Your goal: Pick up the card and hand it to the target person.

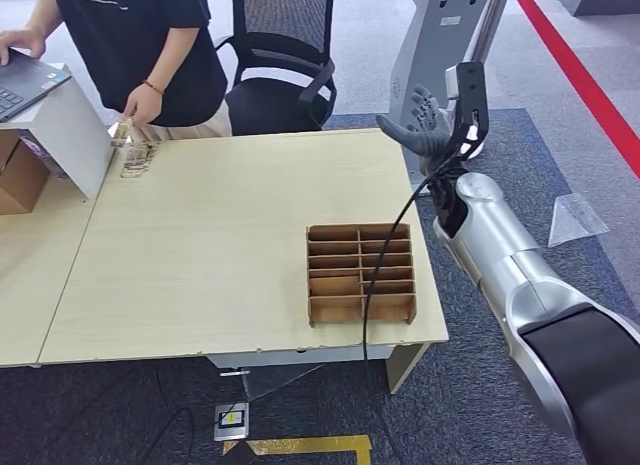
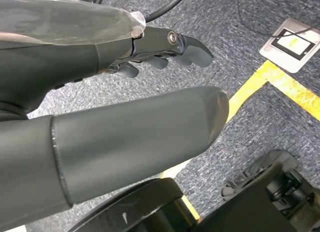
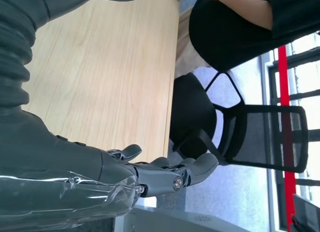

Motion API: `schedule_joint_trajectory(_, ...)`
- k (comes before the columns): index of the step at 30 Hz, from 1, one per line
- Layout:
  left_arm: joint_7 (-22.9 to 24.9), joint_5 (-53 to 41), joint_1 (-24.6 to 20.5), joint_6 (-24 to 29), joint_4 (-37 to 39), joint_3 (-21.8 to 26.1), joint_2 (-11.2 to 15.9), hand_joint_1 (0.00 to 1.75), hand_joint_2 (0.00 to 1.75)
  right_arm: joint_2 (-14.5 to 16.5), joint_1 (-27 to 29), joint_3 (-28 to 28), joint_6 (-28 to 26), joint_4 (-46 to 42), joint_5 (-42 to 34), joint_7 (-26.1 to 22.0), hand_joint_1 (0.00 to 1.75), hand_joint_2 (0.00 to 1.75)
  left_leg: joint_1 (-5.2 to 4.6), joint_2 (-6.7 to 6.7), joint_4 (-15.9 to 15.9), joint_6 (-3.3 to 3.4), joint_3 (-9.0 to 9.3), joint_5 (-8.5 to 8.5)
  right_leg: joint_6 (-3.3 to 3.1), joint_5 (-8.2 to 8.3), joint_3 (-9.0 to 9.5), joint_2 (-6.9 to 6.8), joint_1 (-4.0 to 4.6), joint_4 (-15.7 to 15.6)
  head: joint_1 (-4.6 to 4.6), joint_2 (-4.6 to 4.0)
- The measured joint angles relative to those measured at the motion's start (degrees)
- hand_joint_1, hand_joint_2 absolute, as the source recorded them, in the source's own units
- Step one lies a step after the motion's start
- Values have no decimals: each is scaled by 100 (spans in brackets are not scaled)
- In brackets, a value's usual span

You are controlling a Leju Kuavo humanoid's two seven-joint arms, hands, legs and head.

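Twelve-odd organizer (image 1: 361, 273) slots, seemingly empty, on table (image 1: 226, 245).

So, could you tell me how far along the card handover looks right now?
It seems done or nearly so: the person's hand rests by cards at the table's far corner. The right hand is raised beyond the table edge, holding nothing; the left hand hangs empty. The divider box looks empty.

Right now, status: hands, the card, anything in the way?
Right hand empty, fingers spread, raised past the table's far right corner. Left hand empty, hanging. Cards far left, by the person's hand. Cardboard organizer at the table's near right.
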Motion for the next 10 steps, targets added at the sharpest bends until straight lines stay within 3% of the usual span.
schedule_joint_trajectory(10,-81,122,118,67,0,0,26,0,0,-526,916,87,-259,-1803,458,306,0,175,0,0,1,1,0,-1,0,0,0,0,0,-2,1,0)
